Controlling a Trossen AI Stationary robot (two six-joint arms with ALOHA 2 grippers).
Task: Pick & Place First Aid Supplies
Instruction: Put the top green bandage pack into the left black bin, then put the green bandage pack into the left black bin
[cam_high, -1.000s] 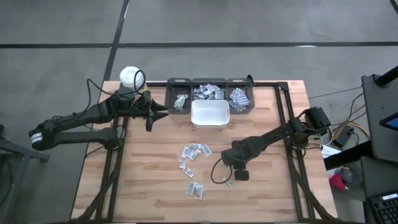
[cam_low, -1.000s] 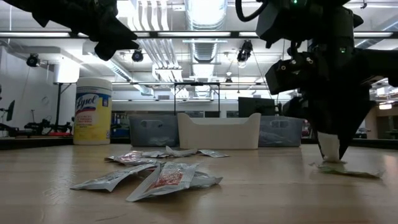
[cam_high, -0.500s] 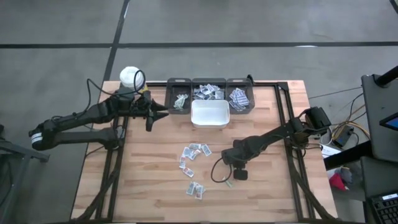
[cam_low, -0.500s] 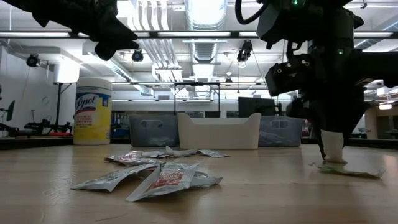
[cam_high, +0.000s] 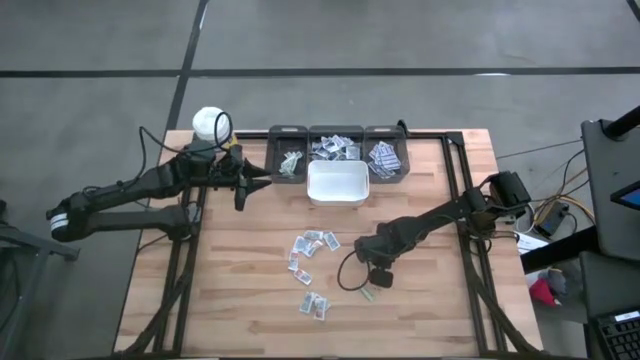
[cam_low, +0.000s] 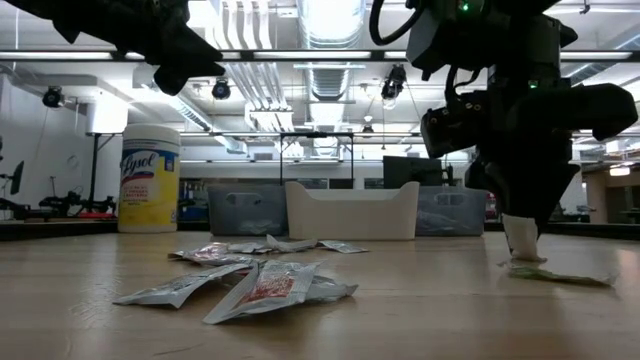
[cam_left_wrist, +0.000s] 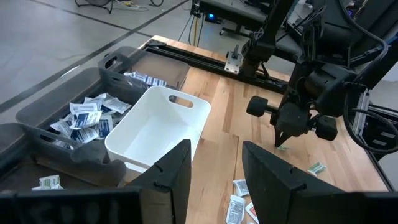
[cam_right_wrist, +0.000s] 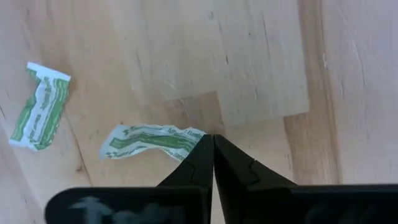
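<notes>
Two grippers, right gripper (cam_right_wrist: 212, 144) pinching green-printed packet (cam_right_wrist: 152, 142), left gripper (cam_left_wrist: 214, 163) spread near white bin (cam_left_wrist: 158, 129)

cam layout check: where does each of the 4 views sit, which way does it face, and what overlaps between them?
High: overhead, straight down on the wooden table; both arms show.
Low: table-top height, level across; right gripper pinching a green-printed paper packet.
Left wrist: on the left arm, faces the white plastic bin; left gripper open.
Right wrist: down at the tabletop; right gripper shut on that packet.
Shared: high and left wrist both show the bin.
</notes>
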